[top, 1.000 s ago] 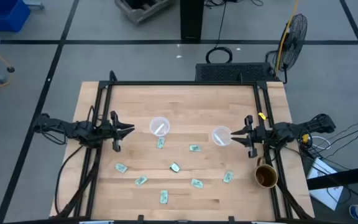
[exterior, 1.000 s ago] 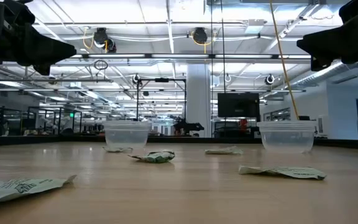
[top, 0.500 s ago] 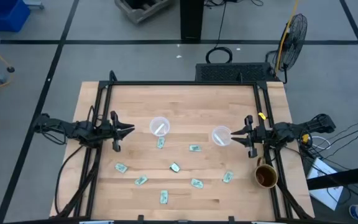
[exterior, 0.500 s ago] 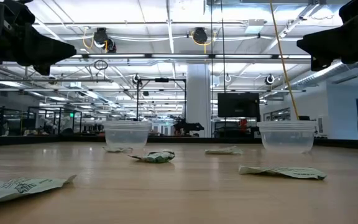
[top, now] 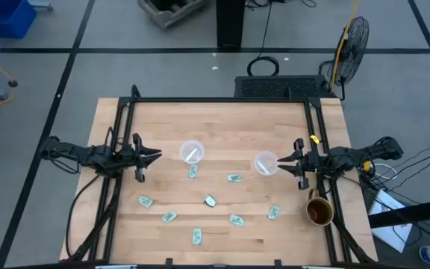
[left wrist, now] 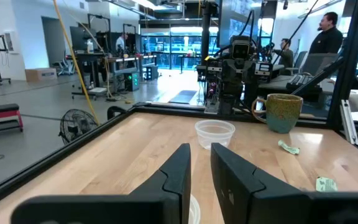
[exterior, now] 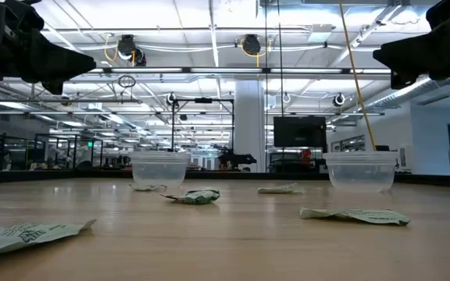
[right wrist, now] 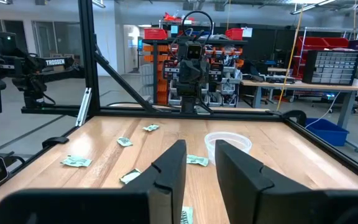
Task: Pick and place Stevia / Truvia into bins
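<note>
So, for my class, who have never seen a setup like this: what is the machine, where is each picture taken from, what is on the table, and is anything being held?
It is a robot with two dark arms at a wooden table. One picture looks straight down, one looks level across the tabletop, and one comes from each arm's wrist. The left end effector waits at the table's left edge, the right end effector at the right edge. Both have a narrow gap between their fingers and hold nothing. On the table stand two clear cups: the left cup is empty, the right cup sits close to the right arm. Small green-and-white sweetener packets lie scattered in front of the cups. A brown mug stands at the right edge.
</note>
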